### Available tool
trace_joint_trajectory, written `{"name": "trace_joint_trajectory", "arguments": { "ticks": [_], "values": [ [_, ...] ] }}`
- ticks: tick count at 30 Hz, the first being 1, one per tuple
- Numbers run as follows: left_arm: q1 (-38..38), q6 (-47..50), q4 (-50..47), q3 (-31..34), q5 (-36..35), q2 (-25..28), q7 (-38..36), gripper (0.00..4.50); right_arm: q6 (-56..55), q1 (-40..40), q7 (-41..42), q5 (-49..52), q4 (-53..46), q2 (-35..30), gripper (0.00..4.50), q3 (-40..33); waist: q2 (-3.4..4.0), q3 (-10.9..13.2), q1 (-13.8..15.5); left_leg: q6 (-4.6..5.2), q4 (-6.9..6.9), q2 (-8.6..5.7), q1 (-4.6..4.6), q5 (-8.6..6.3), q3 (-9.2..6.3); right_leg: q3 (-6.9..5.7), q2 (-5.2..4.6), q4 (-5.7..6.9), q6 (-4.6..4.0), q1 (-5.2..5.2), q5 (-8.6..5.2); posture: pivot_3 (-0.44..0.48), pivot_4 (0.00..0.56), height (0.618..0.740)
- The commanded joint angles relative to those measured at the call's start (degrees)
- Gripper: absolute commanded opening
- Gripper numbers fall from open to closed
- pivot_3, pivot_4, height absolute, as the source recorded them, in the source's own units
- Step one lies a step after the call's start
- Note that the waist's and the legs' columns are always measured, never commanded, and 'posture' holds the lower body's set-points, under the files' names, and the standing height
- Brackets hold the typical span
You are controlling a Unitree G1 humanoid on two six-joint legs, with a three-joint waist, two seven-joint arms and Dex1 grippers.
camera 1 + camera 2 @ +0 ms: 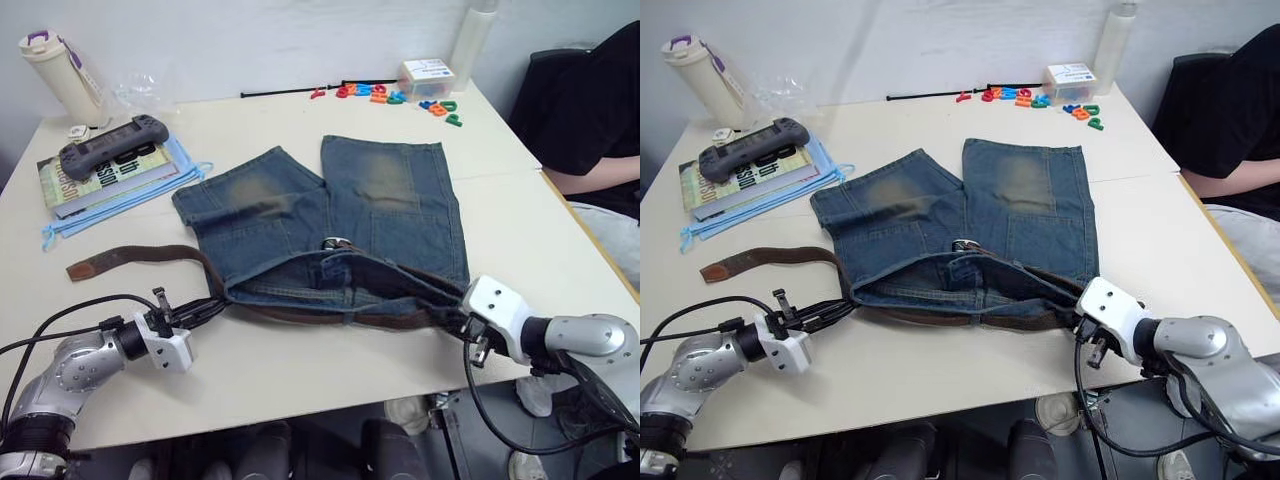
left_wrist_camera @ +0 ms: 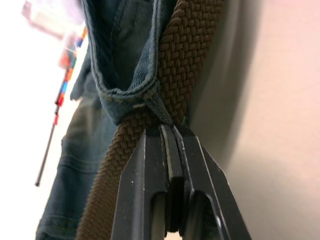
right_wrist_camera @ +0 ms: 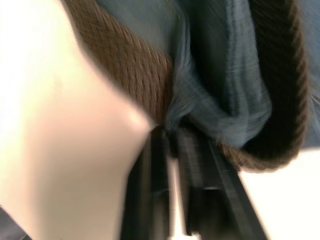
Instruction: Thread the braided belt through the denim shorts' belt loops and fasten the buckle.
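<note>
Blue denim shorts (image 1: 330, 225) are shown lying flat on the cream desk (image 1: 300, 380), legs directed away from the robot and waistband nearest it. The dark-brown braided belt (image 1: 300, 312) is seen running along the waistband; its tan-tipped end (image 1: 85, 267) trails loose on the desk to the left, and a silver buckle (image 1: 335, 242) rests near the middle of the waist. The left gripper (image 1: 205, 307) is placed at the left corner of the waistband; in the left wrist view its jaws are pressed together on a fold of denim, apparently one of the belt loops (image 2: 155, 102), with the braid lying against it. The right gripper (image 1: 470, 330) is set at the right corner, where the jaws appear closed on bunched denim beside the belt, though motion blur leaves the exact hold uncertain.

The belt is judged to be largely threaded, with the buckle not yet fastened. Risks from here: if the two grips are drawn apart, the waistband may be stretched and the loop strained; if only cloth is held, the braid may slide back through the loops. A game controller (image 1: 112, 145) on books, and coloured magnetic letters (image 1: 400, 97), lie well apart from the work.
</note>
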Motion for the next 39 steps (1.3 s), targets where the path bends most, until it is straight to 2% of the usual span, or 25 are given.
{"name": "trace_joint_trajectory", "arguments": {
  "ticks": [1,4,6,12,14,17,21,24,27,29,35,39],
  "values": [
    [3.03,2.81,-1.68,-2.41,-2.42,1.89,-3.27,1.41,0.42,0.40,-0.68,-1.11,-0.09,-0.90,2.40,-2.45,-0.01,0.00,-0.31,-0.01,0.01,0.01,-0.01,0.00,0.00,0.00,0.00,0.00,0.00,-0.02,0.00,0.000,0.150,0.714],
    [4.32,2.75,-3.00,-2.06,-4.82,4.50,-4.49,2.74,1.58,1.33,-0.58,-1.09,-0.38,-1.91,3.86,-4.92,-0.01,0.01,-0.35,-0.04,0.03,0.07,-0.04,-0.03,0.02,-0.01,0.04,0.00,-0.01,-0.06,0.00,0.000,0.150,0.714],
    [6.03,3.06,-4.23,-1.90,-8.81,6.92,-6.65,3.48,2.75,1.65,-0.11,-0.19,-1.00,-2.33,4.50,-7.32,-0.01,0.00,-0.35,-0.04,0.07,0.08,-0.06,-0.04,0.02,-0.07,0.03,0.00,-0.01,-0.06,0.00,0.000,0.150,0.714],
    [12.52,8.93,-11.36,-1.33,-22.51,13.08,-15.17,3.48,7.10,0.55,1.53,3.87,-2.38,-2.12,4.50,-14.84,-0.02,0.03,-0.37,-0.03,0.12,0.22,-0.07,-0.19,0.07,-0.11,0.08,-0.05,-0.07,-0.06,-0.03,0.000,0.150,0.714],
    [14.93,20.71,-20.50,0.25,-33.87,14.95,-18.81,3.48,11.36,-6.63,0.02,10.14,-2.51,1.53,4.50,-18.78,-0.07,0.09,-0.47,0.00,0.15,0.25,-0.09,-0.22,0.07,-0.12,0.08,-0.06,-0.09,-0.05,-0.02,0.000,0.150,0.714],
    [13.81,39.94,-30.45,2.67,-47.17,15.40,-19.12,3.48,17.44,-18.56,-6.19,15.76,0.04,9.30,4.50,-22.03,-0.11,0.16,-0.46,-0.04,0.35,0.43,-0.18,-0.27,-0.01,-0.16,0.17,-0.07,-0.24,-0.03,0.07,0.000,0.150,0.714],
    [12.06,59.15,-37.20,5.38,-60.17,14.25,-18.56,3.48,19.92,-24.10,-10.55,17.48,1.45,13.84,4.50,-21.85,-0.11,0.16,-0.19,-0.13,0.32,0.47,-0.23,-0.27,-0.24,-0.40,0.20,-0.07,-0.35,-0.02,0.02,0.000,0.150,0.714],
    [7.43,71.08,-38.56,6.57,-65.73,11.74,-13.50,3.48,18.51,-25.28,-12.19,16.43,2.34,15.08,4.50,-18.78,-0.03,0.20,-0.25,-0.13,0.34,0.41,-0.36,-0.26,-0.18,-0.44,0.18,0.07,-0.33,-0.08,0.03,0.000,0.150,0.714],
    [0.28,78.46,-37.20,7.65,-68.76,6.41,-7.20,3.48,15.88,-25.60,-14.50,13.43,4.15,16.13,4.50,-14.08,-0.05,0.21,-0.29,-0.07,0.45,0.40,-0.37,-0.26,-0.10,-0.55,0.19,0.10,-0.28,-0.06,0.06,0.000,0.150,0.714],
    [-2.85,81.59,-37.01,8.09,-68.60,3.75,-5.51,3.48,14.63,-25.83,-16.35,11.87,5.59,17.18,4.50,-12.15,-0.11,0.20,-0.32,-0.07,0.60,0.39,-0.38,-0.26,-0.10,-0.56,0.19,0.22,-0.28,-0.06,0.06,0.000,0.150,0.714],
    [-7.58,84.57,-38.58,3.94,-60.75,-1.47,-5.19,3.48,10.86,-24.44,-18.47,6.14,11.08,16.43,4.50,-6.90,-0.11,0.20,-0.32,-0.08,0.62,0.36,-0.37,-0.26,-0.01,-0.53,0.21,0.24,-0.28,-0.10,0.06,0.000,0.150,0.714],
    [-14.58,87.12,-33.63,-1.62,-54.94,-6.91,-5.06,3.48,8.51,-27.40,-20.39,3.00,16.34,19.61,4.50,-2.78,-0.16,0.22,-0.29,-0.08,0.67,0.31,-0.38,-0.25,0.01,-0.54,0.22,0.25,-0.28,-0.09,0.06,0.000,0.150,0.714]
  ]
}}
